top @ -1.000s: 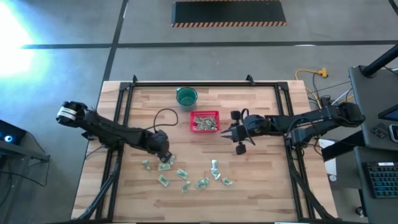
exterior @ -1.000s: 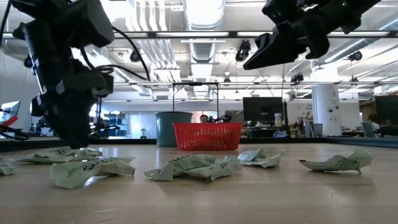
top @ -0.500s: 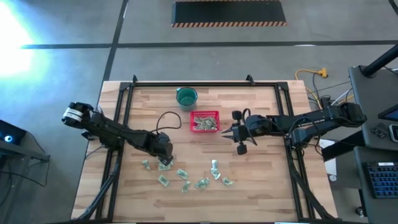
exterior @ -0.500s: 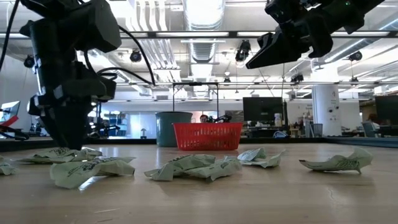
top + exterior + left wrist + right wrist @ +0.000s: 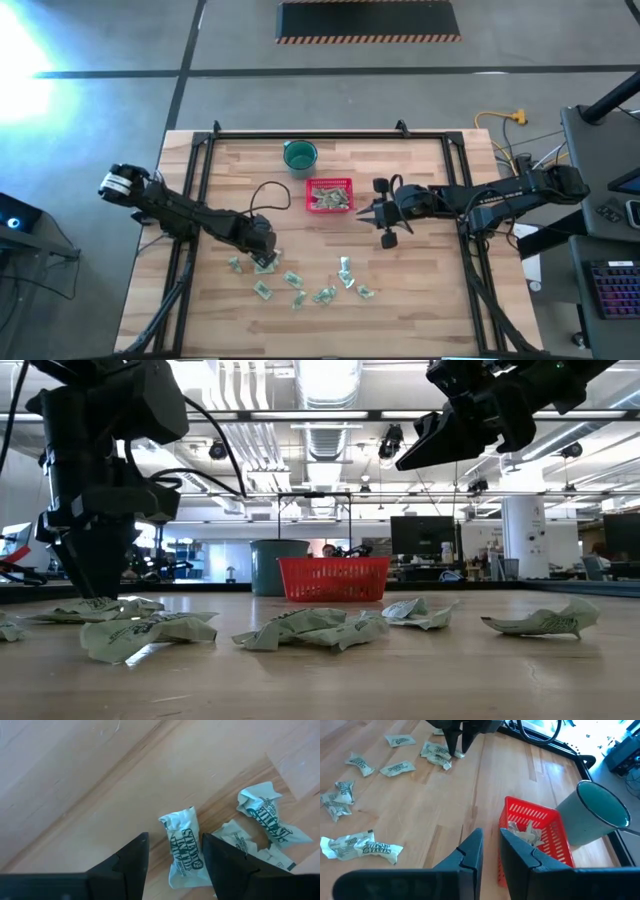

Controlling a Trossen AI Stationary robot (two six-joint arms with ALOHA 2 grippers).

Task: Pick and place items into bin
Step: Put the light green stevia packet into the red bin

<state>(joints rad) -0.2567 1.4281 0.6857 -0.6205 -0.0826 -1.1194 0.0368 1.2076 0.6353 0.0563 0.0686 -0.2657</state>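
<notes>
Several pale green-and-white wrapped items [image 5: 293, 279] lie loose on the near half of the wooden table. The red basket [image 5: 309, 195] stands at the middle of the far half and holds a few items [image 5: 522, 832]. My left gripper [image 5: 175, 840] points steeply down, open, low over the leftmost items. Its fingers stand on either side of one item [image 5: 184, 855], which lies flat on the wood. I see no touch. My right gripper [image 5: 372, 213] hangs above the table just right of the basket, slanting down toward it. Only a narrow gap shows between its fingers [image 5: 490, 836], with nothing in it.
A round dark green cup [image 5: 299, 154] stands just beyond the basket's left corner. A black cable loop [image 5: 265, 190] from my left arm arches above the table left of the basket. Black frame rails [image 5: 200, 180] run along the table's left, right and far sides.
My left gripper has tipped to point more steeply down over the leftmost items and has stayed open. My right gripper has kept still.
</notes>
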